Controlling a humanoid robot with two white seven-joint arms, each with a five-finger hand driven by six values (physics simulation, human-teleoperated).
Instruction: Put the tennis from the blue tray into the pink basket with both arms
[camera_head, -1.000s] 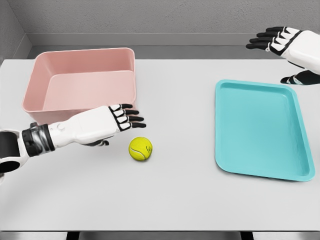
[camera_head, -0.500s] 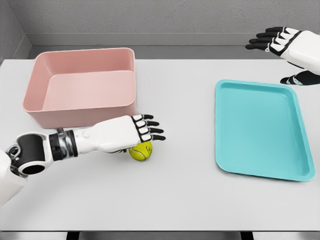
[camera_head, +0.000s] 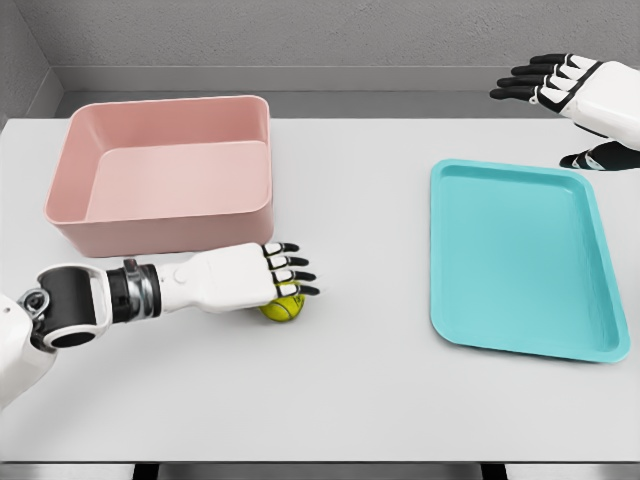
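The yellow-green tennis ball (camera_head: 285, 309) lies on the white table just in front of the pink basket (camera_head: 165, 104), not on the blue tray (camera_head: 520, 260). My left hand (camera_head: 288, 276) lies palm-down on top of the ball and hides most of it. Its fingers stretch out over the ball and bend slightly downward; the thumb is hidden. My right hand (camera_head: 545, 82) hovers beyond the tray's far right corner with its fingers spread and nothing in them. Neither the tray nor the basket holds anything.
The white table (camera_head: 360, 200) runs to a grey wall at the back. Its front edge is near the bottom of the view. The basket stands at the back left, the tray on the right.
My left hand moved right over the ball, then sank onto it and drew back a little. The ball stays almost in place. The right hand has not moved.
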